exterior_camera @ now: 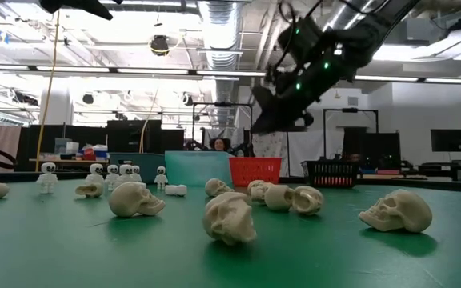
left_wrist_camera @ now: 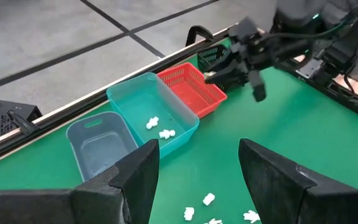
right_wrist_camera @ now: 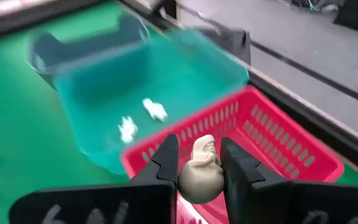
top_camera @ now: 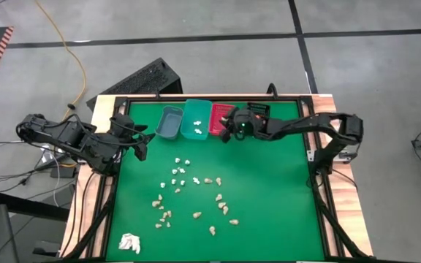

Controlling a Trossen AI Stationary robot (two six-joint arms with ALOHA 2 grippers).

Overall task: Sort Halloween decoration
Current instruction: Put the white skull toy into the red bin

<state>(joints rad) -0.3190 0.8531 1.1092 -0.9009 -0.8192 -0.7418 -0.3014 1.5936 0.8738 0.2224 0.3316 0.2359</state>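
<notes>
Sorting is barely begun, judging from how things lie.

- Bins in a row at the far edge of the green mat: grey bin, teal bin, red bin, and a black bin mostly hidden under the right arm.
- Done so far: two small white skeleton pieces lie in the teal bin. The grey bin looks empty; the red bin shows nothing inside as far as can be told.
- In hand: right gripper, up over the red bin's near rim, pinching a tan skull between its fingers. Likely the first skull for red.
- Left gripper hangs over the far-left part of the mat, near the grey bin, fingers spread, holding nothing.
- Left to do: the bulk of the lot. White skeleton figures cluster mid-mat; tan skulls scatter nearer and to the right.
- White papery wad sits at the near-left corner, apart from the pieces.
</notes>
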